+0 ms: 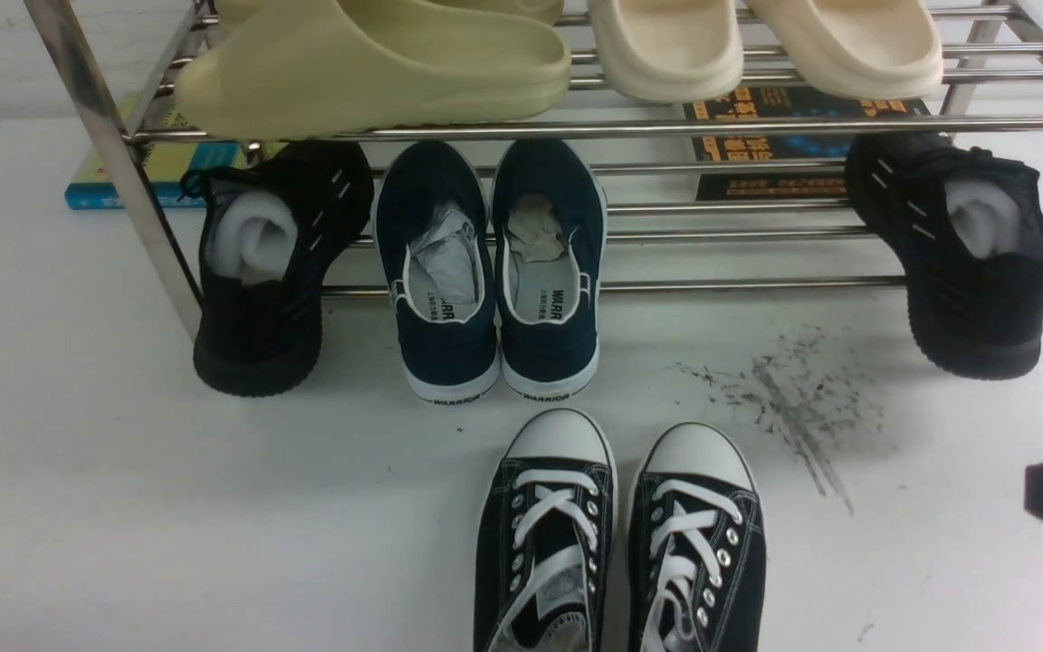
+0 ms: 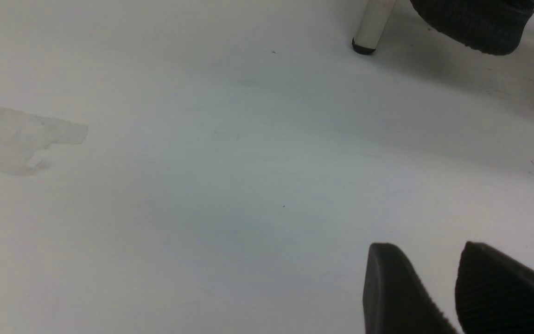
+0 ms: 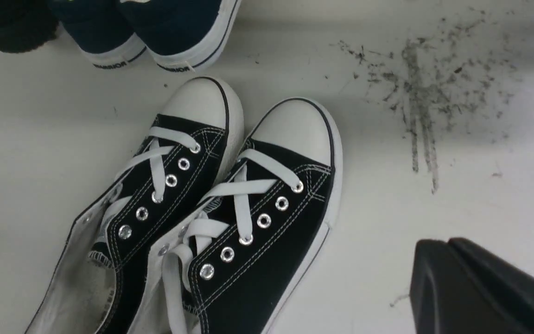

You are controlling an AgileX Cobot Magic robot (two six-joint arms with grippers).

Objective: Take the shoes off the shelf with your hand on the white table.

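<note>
Black canvas sneakers (image 1: 621,543) side by side on white table (image 1: 123,498)

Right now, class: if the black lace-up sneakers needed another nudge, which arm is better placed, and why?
Probably the right. The right gripper hangs, shut, just beside the sneakers on the table. The left gripper sees only bare table, a shelf leg and a black shoe sole.

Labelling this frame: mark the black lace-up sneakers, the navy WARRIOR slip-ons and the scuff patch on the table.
black lace-up sneakers (image 1: 698,534), front view, laces of the right-hand shoe.
navy WARRIOR slip-ons (image 1: 549,349), front view, heel panel of the right-hand shoe.
scuff patch (image 1: 793,407), front view, dense middle of the grey streaks.
</note>
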